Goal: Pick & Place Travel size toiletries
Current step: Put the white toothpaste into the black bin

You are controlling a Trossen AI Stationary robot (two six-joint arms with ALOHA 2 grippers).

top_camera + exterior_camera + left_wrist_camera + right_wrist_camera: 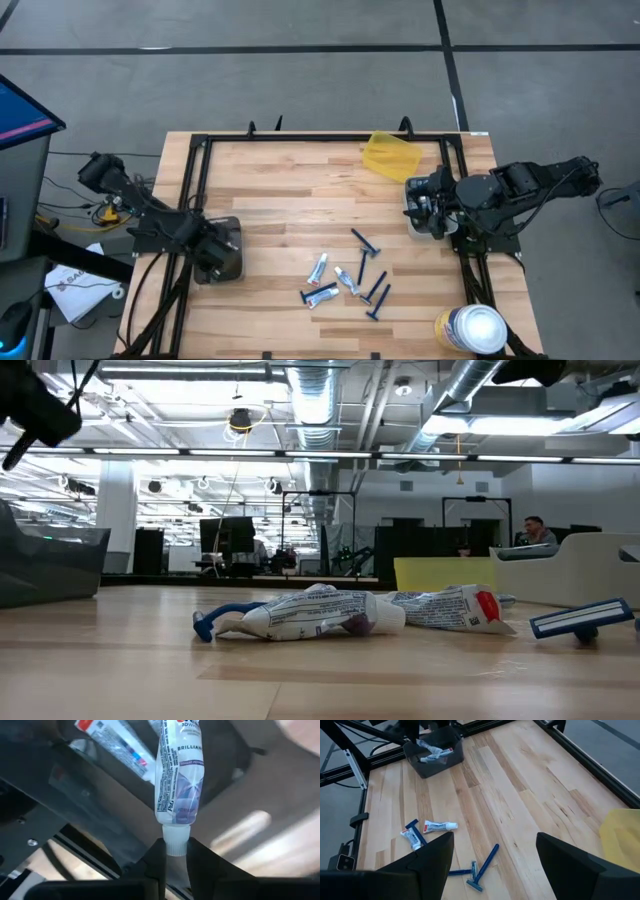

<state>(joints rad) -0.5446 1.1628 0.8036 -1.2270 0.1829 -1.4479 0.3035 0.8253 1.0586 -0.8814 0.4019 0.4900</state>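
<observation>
High view: two dark arms over a pale wood-plank table [280, 190], toiletries scattered near the middle.

Left gripper [175, 856] hangs over a dark grey bin [434, 751] at the table's left side, fingers clenched on the white cap of a glossy squeeze tube [179, 780]; another tube [117, 747] lies in the bin below. Right gripper [495, 862] hovers at the right side, jaws spread wide and empty. Crinkled tubes [320, 268] and thin blue razors [365, 243] lie loose on the wood between the arms.
</observation>
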